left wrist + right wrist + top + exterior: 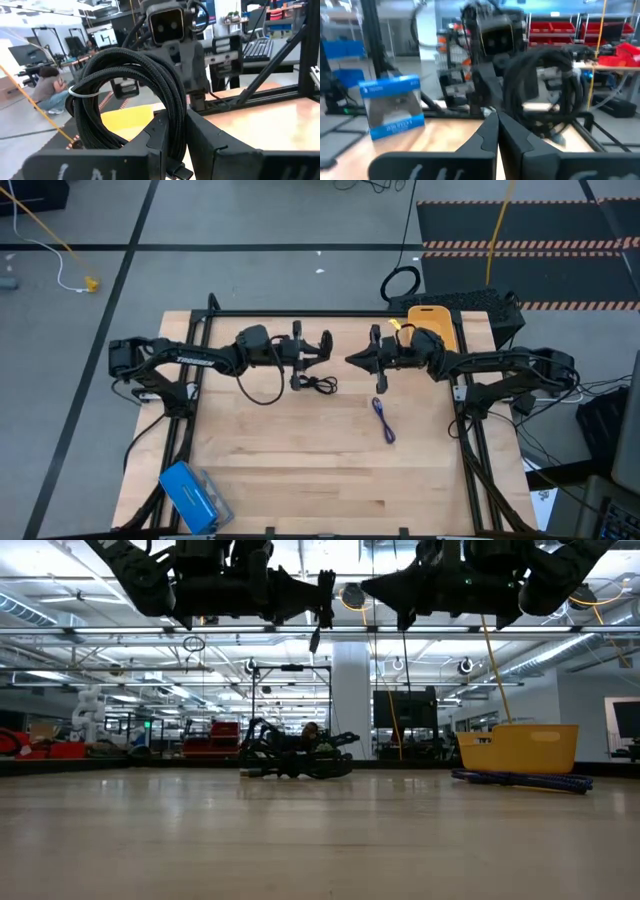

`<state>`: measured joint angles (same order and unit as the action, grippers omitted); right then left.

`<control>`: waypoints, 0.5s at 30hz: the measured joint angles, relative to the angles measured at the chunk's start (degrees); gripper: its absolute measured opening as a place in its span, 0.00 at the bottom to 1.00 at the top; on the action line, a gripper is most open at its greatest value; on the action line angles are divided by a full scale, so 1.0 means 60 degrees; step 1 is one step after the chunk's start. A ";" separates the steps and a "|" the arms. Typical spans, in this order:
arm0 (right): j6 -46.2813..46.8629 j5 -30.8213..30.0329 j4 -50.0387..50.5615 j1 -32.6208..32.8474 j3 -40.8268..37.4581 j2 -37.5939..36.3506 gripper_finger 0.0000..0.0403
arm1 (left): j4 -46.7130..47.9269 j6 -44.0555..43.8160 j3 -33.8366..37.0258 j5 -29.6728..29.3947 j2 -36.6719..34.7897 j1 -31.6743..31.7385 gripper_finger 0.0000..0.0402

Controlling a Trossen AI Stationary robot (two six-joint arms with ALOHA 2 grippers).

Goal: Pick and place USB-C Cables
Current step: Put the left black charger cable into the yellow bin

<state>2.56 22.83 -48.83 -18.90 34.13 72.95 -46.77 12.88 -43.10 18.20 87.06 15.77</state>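
At the near left corner of the wooden table [300, 470] lies a blue box [192, 495]. Further in, the left arm reaches toward the middle, raised well above the surface, and its left pincer [325, 345] is closed partway around a coiled black cable [145, 95], which fills the left wrist view, its braided loops bound with a thin tie and pinched between the two dark fingers [160, 140]. In the low view this pincer hangs high over the table with a bit of the cable dangling below it. Just beneath and slightly toward the near edge, a second black cable bundle [315, 384] rests on the table, apart from both pincers. Right of that, the purple cable [384, 420] lies stretched out on the wood, nearer the front than the right arm. Above it, the right pincer [352, 360] points toward the left one across a small gap, its fingers pressed fully together with nothing between them. Behind the right arm, at the far right of the table, stands the yellow bin [432, 320].
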 joint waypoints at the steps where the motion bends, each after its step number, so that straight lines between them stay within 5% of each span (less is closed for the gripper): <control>1: 0.0120 -0.0006 -0.0134 0.0000 0.0010 -0.0008 0.00 | -0.0025 0.0054 0.0002 -0.0004 0.0002 -0.0027 0.14; 6: 0.0707 -0.0018 -0.0536 0.0000 0.0011 -0.0001 0.02 | -0.0152 0.0521 -0.0002 -0.0001 0.0002 -0.0202 0.14; 15: 0.1214 -0.0022 -0.0537 0.0036 0.0011 0.0006 0.20 | -0.0277 0.0851 -0.0227 -0.0043 0.0000 -0.0470 0.14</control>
<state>9.85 22.70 -52.05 -18.68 34.20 72.99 -48.43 17.98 -44.46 17.94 87.06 12.95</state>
